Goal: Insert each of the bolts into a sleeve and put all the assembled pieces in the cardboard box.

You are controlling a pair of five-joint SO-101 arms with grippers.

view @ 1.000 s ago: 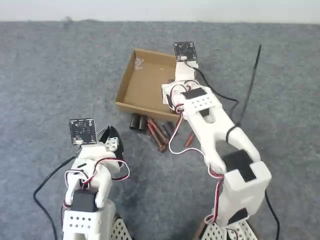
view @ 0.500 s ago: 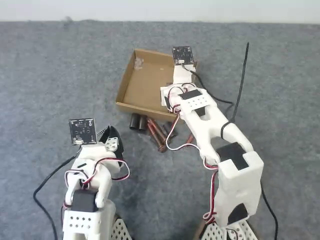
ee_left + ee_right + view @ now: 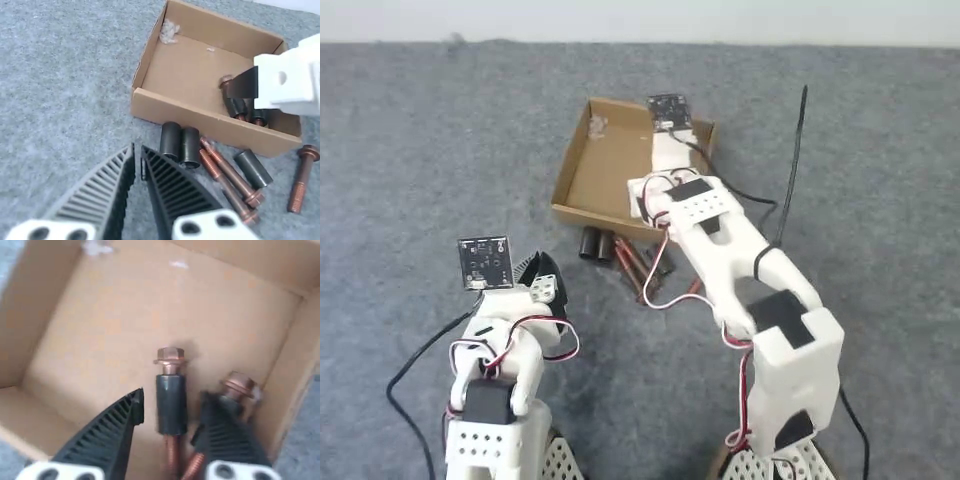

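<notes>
Got the right gripper (image 3: pixel 173 399) spread wide down in the cardboard box (image 3: pixel 90 330), straddling an assembled piece (image 3: pixel 171 407) lying flat on the box floor. Gaps on both sides, so not gripping anything. Can spot a second assembled piece (image 3: pixel 239 386) just beside it, near the wall. Seeing the left gripper (image 3: pixel 138 150) parked short of the box, pinched nearly together on nothing. Out on the carpet (image 3: pixel 60 75): three loose sleeves (image 3: pixel 170 140) plus, looks like, three bare bolts (image 3: pixel 227 172), hard to count with the overlap.

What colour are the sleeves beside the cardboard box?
The sleeves are black; the left wrist view shows them best.
</notes>
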